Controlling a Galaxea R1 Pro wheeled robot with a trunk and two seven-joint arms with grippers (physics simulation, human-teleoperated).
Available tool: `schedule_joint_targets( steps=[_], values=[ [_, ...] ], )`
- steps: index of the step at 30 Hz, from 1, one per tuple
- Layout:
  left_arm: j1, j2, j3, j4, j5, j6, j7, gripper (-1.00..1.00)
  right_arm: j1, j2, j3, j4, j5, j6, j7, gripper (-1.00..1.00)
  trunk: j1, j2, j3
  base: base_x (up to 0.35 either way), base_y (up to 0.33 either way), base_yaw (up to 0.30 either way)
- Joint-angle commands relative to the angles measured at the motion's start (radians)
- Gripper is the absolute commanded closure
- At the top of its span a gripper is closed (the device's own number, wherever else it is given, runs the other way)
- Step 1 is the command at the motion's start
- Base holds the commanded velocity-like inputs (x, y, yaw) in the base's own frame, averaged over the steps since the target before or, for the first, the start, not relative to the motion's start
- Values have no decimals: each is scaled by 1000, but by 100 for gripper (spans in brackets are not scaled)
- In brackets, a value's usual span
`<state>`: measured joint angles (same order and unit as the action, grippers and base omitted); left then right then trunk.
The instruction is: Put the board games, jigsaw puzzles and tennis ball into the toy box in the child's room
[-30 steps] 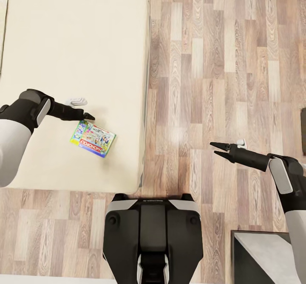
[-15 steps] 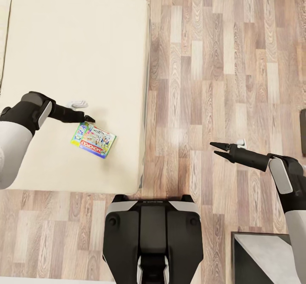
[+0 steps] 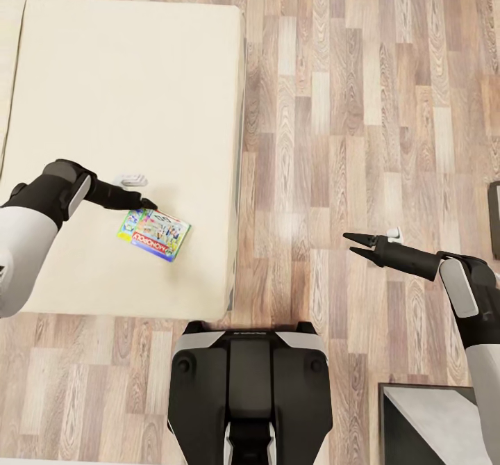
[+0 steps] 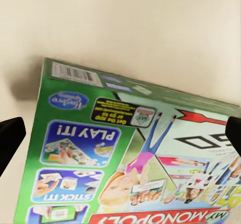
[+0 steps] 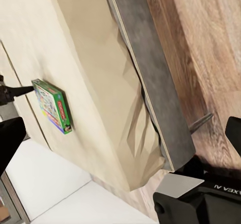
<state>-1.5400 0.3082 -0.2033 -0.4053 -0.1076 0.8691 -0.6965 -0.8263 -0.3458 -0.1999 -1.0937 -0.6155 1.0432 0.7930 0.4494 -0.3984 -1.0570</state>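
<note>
Listing, largest item first:

- Bed [image 3: 125, 103]: cream mattress, plain, occupying the left and far part of the scene; wood-plank floor [image 3: 347, 138] to its right
- Robot base [image 3: 250, 388]: dark, at the near edge, just beside the bed's near right corner
- Board game [image 3: 154, 234]: one thin green box with a "MY MONOPOLY" cover, lying flat on the bed near its right near corner, skewed to the mattress edge
- Left gripper [image 3: 147, 205]: jaws wide, dark tips standing at either side of the left wrist view with the box cover between them; tip at the box's far left corner, contact not clear
- Right gripper [image 3: 353, 244]: over bare floor, well apart from the bed, jaws parted and holding nothing

Step in hand, by judgement: taking the board game off the bed. To do it well, square the jaws to the skewed box, straddle a short edge, not the corner, press lightly into the soft mattress so a finger gets under, and close only once the edge sits well between the tips
</note>
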Motion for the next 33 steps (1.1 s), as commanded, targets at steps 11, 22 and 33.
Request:
schedule_joint_targets(
  steps=[11,22,33],
  values=[
    [22,-1,-15,-1,-11,1,-9,-100,-1,-2,-2,0,5,4,6,-100,1,-2,6,0,0,0],
    [29,-1,-16,-1,-10,1,-10,-100,-2,-2,-3,0,3,4,6,-100,1,-2,11,0,0,0],
    [42,-3,-16,-1,-8,0,-13,-100,-5,-1,-3,1,3,4,5,-100,1,-2,11,0,0,0]
  ],
)
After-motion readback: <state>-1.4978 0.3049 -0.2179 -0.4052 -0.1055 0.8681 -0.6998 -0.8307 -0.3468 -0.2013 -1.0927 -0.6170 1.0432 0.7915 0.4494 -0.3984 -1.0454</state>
